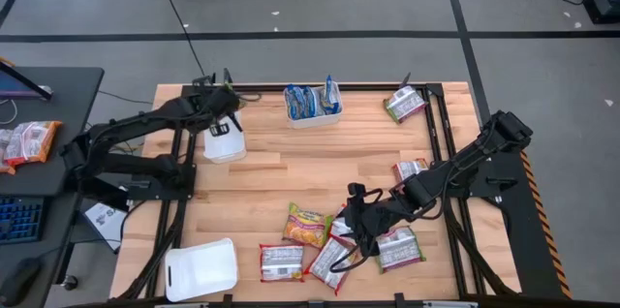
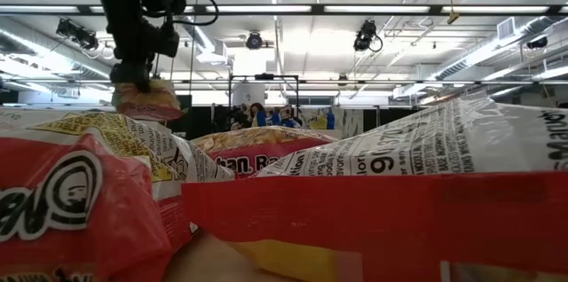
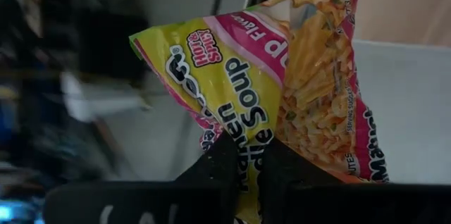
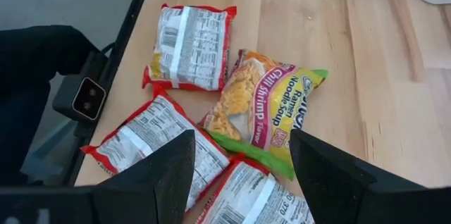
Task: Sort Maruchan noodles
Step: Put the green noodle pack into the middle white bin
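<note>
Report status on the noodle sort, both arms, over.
Left gripper shut on a green-yellow packet, above a white tray. Right gripper open, over the packets at the front. Nothing in the way.

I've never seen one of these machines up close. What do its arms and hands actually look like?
Both arms are dark, jointed segments with black cables looping alongside. The left hand and right hand each end in two flat black fingers. A small boxy black module with round lenses sits on the rail at the table's front edge.
</note>
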`<move>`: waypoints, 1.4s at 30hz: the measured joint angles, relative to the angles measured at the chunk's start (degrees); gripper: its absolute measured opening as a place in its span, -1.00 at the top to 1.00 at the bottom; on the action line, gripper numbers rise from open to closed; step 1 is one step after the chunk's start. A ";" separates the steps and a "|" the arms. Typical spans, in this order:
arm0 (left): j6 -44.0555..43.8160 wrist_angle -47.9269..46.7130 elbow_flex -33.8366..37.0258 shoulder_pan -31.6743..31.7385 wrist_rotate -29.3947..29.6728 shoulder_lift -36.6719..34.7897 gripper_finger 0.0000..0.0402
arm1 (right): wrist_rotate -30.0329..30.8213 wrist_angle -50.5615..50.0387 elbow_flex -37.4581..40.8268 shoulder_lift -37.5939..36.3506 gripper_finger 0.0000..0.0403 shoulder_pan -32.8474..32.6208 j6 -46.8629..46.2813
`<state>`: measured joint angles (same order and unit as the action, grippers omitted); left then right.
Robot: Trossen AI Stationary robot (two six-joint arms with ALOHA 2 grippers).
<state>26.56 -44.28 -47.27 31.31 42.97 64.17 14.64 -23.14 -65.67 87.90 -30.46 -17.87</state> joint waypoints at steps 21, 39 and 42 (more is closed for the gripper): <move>5.19 3.38 11.44 -3.46 15.59 4.18 0.82 | 2.11 -0.84 1.44 0.09 -0.17 -4.42 -5.09; 2.66 16.69 12.17 2.40 -0.33 4.14 0.71 | -12.82 12.95 1.60 0.09 -0.23 7.78 13.81; 2.98 16.49 12.17 4.10 -0.41 4.14 0.59 | -12.77 12.86 1.60 0.09 -0.26 8.73 14.06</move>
<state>29.54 -27.79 -35.09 35.41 42.57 68.31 1.87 -10.28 -64.07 87.99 -21.72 -3.81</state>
